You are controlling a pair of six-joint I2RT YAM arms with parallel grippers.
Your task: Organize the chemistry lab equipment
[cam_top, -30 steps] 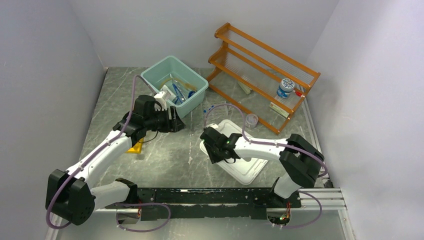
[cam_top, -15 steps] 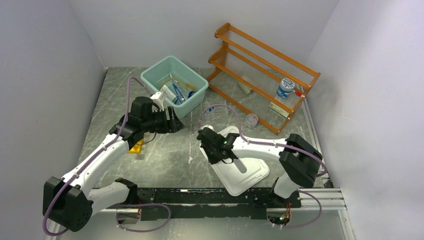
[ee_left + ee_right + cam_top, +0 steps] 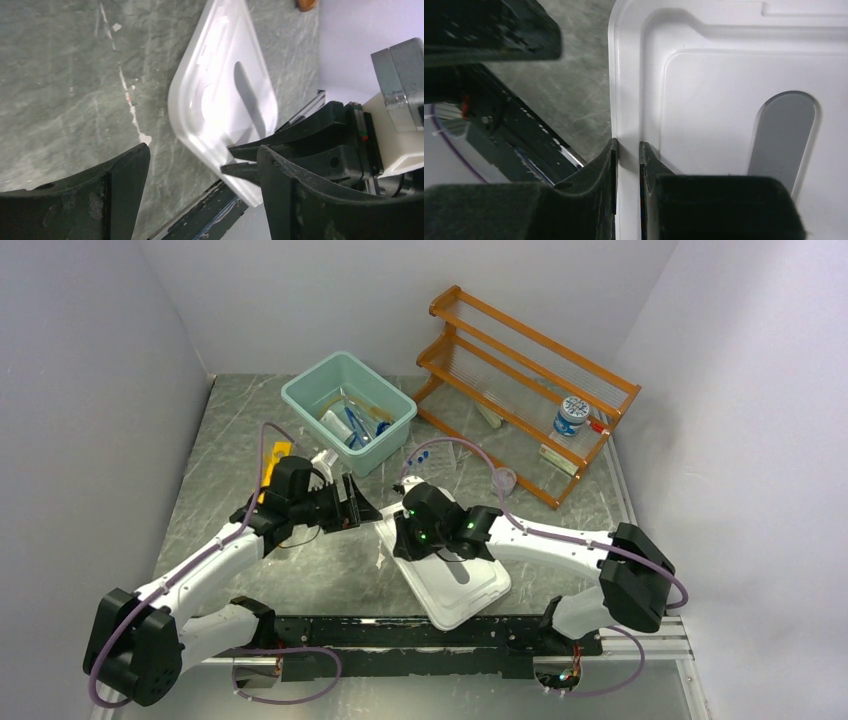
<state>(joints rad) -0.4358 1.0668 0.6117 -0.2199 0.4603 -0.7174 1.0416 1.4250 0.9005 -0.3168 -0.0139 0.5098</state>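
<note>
Two right gripper (image 3: 627, 147) fingers clamp the white lid's (image 3: 480, 590) thin rim, left gripper (image 3: 200, 155) spread wide beside its corner, lab equipment (image 3: 350, 423) lying in the teal bin (image 3: 300, 400) behind, and that shallow edge pinch could slip, dropping the lid.

Right gripper (image 3: 399, 537) drags the white lid (image 3: 470, 590) left and nearer; left gripper (image 3: 368, 508) swings in beside it, jaws apart.
</note>
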